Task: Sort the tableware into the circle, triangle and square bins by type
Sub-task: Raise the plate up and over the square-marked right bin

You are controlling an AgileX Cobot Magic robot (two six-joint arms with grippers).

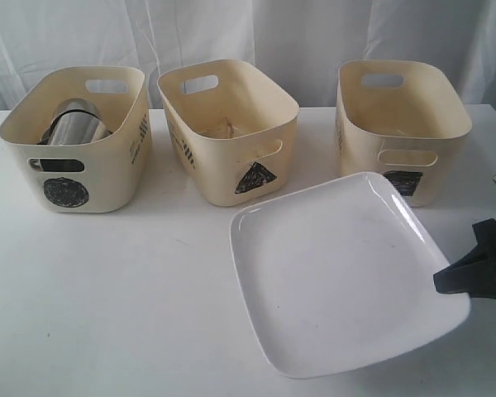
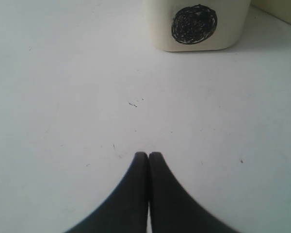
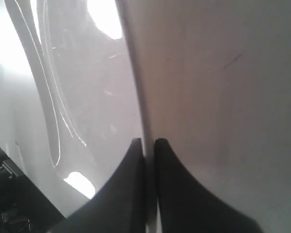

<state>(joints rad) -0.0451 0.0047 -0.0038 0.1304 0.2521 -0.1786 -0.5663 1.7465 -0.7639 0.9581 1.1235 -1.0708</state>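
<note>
While level, fingers (image 3: 128, 194) astride plate (image 1: 339, 265).

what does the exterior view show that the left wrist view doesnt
Only the exterior view: most of the triangle bin, the square bin, the plate with the right gripper closed on its edge, and a steel mug inside the circle bin.
Only the left wrist view: the left gripper, shut and holding nothing.
Both: the circle bin's front with its black mark, and the white table.
</note>
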